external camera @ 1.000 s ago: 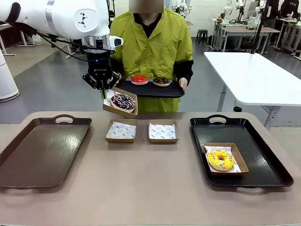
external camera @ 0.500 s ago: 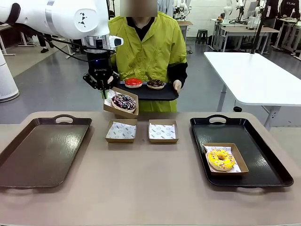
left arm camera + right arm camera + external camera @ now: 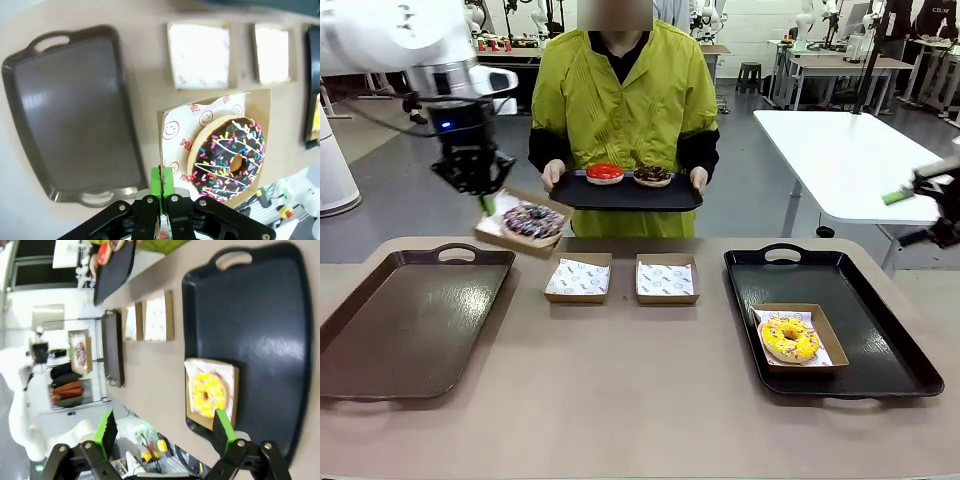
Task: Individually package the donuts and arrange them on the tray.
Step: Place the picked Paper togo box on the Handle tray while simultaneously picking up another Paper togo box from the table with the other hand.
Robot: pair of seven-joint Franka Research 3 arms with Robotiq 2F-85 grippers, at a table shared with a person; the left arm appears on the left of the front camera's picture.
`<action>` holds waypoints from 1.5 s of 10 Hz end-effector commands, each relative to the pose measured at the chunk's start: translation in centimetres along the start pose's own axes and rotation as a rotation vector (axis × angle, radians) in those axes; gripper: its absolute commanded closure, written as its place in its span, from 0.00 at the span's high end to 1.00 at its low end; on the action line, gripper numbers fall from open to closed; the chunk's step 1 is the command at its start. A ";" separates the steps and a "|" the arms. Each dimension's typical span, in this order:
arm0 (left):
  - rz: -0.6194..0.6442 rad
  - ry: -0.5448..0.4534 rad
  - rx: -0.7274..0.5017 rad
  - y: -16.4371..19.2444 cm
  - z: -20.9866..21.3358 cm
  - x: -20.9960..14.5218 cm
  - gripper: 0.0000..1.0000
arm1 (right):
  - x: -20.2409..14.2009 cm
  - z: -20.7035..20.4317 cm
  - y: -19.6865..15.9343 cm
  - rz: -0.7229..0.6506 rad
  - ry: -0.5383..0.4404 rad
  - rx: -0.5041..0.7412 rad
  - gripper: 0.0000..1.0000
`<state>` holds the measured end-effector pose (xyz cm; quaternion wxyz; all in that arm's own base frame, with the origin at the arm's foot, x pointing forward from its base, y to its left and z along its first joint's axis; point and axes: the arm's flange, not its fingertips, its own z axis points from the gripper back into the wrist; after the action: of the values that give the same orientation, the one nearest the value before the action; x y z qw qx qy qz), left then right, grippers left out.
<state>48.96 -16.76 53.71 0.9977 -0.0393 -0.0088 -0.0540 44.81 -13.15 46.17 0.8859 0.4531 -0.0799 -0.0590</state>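
The left hand [image 3: 487, 203] is clamped shut on the rim of a small brown cardboard box [image 3: 496, 234] lined with white printed paper. It holds the box tilted in the air above the far right corner of the wide brown plastic tray [image 3: 380, 330]. In the box lies the chocolate donut with coloured and white sprinkles [image 3: 530, 220].

Two more paper-lined cardboard boxes [image 3: 578, 277] [image 3: 667, 278] sit side by side on the tan surface [image 3: 640, 400] between the trays, with nothing in them. On the black plastic tray [image 3: 880, 350] to the right, a fourth cardboard box [image 3: 828, 322] holds the yellow-iced sprinkled donut [image 3: 789, 338].

Across the surface a person in a yellow-green jacket holds a black serving tray [image 3: 620, 195] in both hands. It carries the glossy red-glazed donut [image 3: 604, 173] and a dark chocolate donut [image 3: 652, 176].

The left wrist view looks down on the held box [image 3: 262, 115]. The green pads [image 3: 162, 182] pinch its near edge, the paper bears red smiley prints, and the sprinkled donut [image 3: 227, 152] fills most of it.

The right hand [image 3: 910, 215] hangs at the front view's right edge. The right wrist view shows its fingers [image 3: 165, 430] spread wide apart with nothing between them, above the near end of the black tray [image 3: 260, 315] and the yellow donut [image 3: 207, 392].
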 end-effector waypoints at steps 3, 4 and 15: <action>-0.039 0.043 0.042 5.0 -3.1 -6.2 0.01 | 3.8 -8.7 7.8 0.029 0.066 -0.245 1.00; -0.033 0.048 0.047 6.2 -3.6 -7.1 0.01 | 3.9 -10.7 9.6 0.047 0.073 -0.283 1.00; 0.015 0.086 0.056 8.3 -5.2 -9.1 0.01 | 2.4 -19.3 13.0 0.118 0.152 -0.398 1.00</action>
<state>40.73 -7.83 47.42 0.9983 -0.0038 0.0324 -0.0491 51.26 9.29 45.76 0.9629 0.2687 -0.0227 0.0148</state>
